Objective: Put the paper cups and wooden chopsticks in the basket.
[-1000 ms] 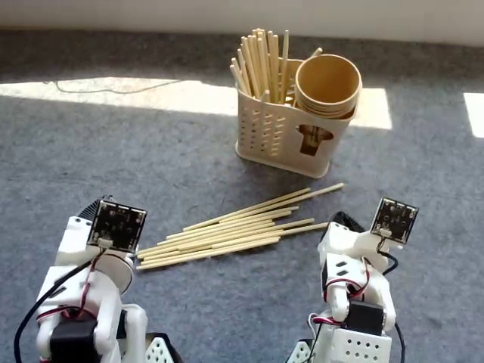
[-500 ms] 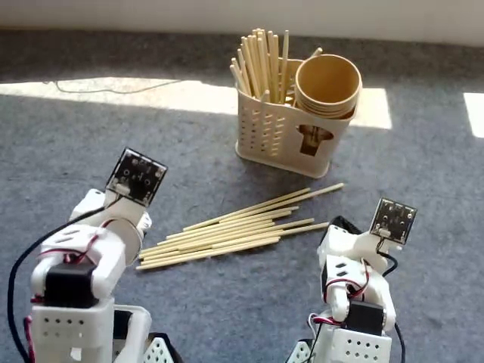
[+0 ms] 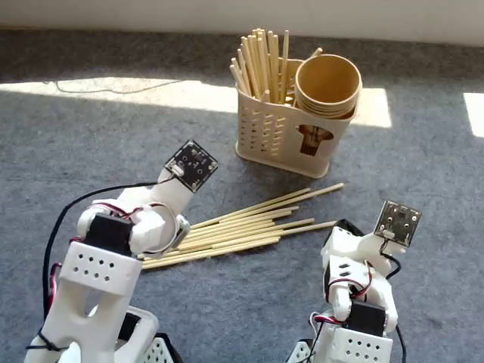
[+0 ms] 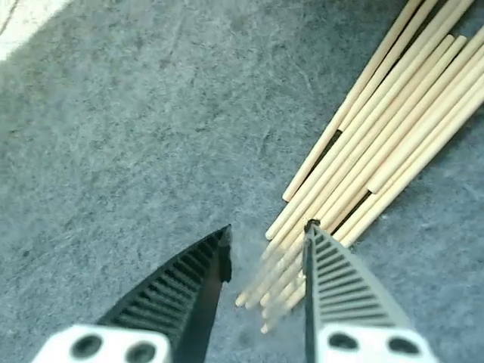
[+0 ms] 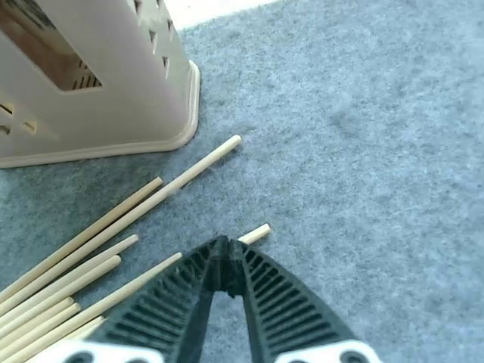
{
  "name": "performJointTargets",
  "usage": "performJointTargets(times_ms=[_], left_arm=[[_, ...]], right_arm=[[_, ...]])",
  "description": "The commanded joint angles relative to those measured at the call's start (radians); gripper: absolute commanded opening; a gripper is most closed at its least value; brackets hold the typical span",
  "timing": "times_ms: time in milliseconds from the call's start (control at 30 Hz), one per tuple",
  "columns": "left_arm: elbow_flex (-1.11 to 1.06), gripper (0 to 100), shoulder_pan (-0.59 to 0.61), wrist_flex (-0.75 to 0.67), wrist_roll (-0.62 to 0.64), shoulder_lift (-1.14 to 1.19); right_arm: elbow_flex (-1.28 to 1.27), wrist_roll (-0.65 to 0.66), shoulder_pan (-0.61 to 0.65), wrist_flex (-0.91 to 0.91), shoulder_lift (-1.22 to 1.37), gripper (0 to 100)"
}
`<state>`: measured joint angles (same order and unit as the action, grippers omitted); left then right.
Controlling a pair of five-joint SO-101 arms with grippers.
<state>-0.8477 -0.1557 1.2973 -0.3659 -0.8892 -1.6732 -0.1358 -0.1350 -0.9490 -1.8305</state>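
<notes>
Now your left gripper (image 4: 268, 228) hangs, jaws apart, over the loose chopsticks (image 4: 378, 144): lower it and pinch their ends.

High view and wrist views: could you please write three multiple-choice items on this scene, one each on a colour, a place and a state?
1. The basket is: A. red; B. cream; C. black.
2. The loose chopsticks lie: A. in the basket; B. inside a cup; C. on the grey carpet in front of the basket.
3. The left gripper is: A. open; B. shut on a chopstick; C. shut on a cup.

Answers: B, its perforated wall is cream; C, they lie flat in a bundle on the carpet; A, its jaws stand apart over the chopstick ends.
</notes>
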Motion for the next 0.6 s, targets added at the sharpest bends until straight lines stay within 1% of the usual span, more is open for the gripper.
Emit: performJointTargets(times_ms=[0,100,267,467,567], left_arm=[[0.045,16,-0.081,-0.006,-0.012,0.073],[0.047,16,-0.127,-0.006,-0.055,0.156],[0.047,16,-0.197,-0.014,-0.060,0.274],[0.041,16,-0.305,-0.086,-0.052,0.354],[0.039,16,-0.328,-0.132,-0.052,0.421]], right_arm=[[-0.120,-0.005,-0.013,-0.007,-0.007,0.5],[-0.120,-0.005,-0.013,-0.007,-0.007,0.5],[-0.120,-0.005,-0.013,-0.008,-0.007,0.5],[-0.120,-0.005,-0.013,-0.008,-0.007,0.5],[-0.120,-0.005,-0.015,-0.008,-0.007,0.5]])
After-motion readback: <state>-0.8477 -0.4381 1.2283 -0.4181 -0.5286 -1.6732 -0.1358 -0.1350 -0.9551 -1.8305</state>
